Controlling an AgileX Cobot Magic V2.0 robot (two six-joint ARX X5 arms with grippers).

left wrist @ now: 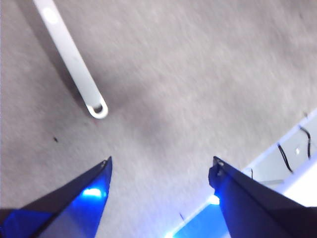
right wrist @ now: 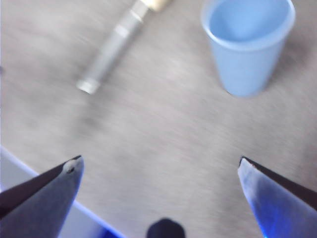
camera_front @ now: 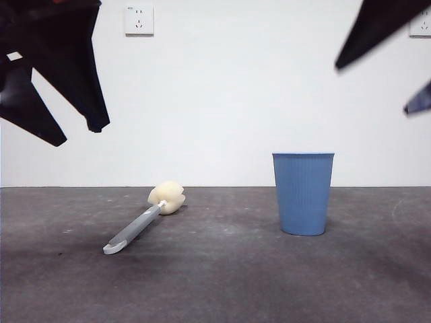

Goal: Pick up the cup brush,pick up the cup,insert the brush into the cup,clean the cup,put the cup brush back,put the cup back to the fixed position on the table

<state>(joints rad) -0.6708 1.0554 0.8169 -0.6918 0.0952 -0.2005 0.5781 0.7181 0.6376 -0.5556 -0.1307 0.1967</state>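
Note:
The cup brush point(camera_front: 138, 227) lies flat on the table point(camera_front: 222, 282), left of centre, its cream sponge head point(camera_front: 167, 197) pointing away and its grey handle end nearest the camera. The blue ribbed cup point(camera_front: 303, 194) stands upright to its right, empty. My left gripper point(camera_front: 77, 134) hangs open, high above the brush's side. In the left wrist view the left gripper point(left wrist: 161, 163) is spread wide, with the handle's looped end point(left wrist: 97, 108) ahead of it. My right gripper point(camera_front: 374, 87) is open, high at the right. The right wrist view shows the right gripper point(right wrist: 159, 161) well short of the cup point(right wrist: 247, 44) and the brush handle point(right wrist: 111, 49).
A white wall with a socket point(camera_front: 139, 20) stands behind the table. The table's near edge, with a pale frame and cables point(left wrist: 292, 153), shows beside the left gripper. The cup and the brush lie well apart.

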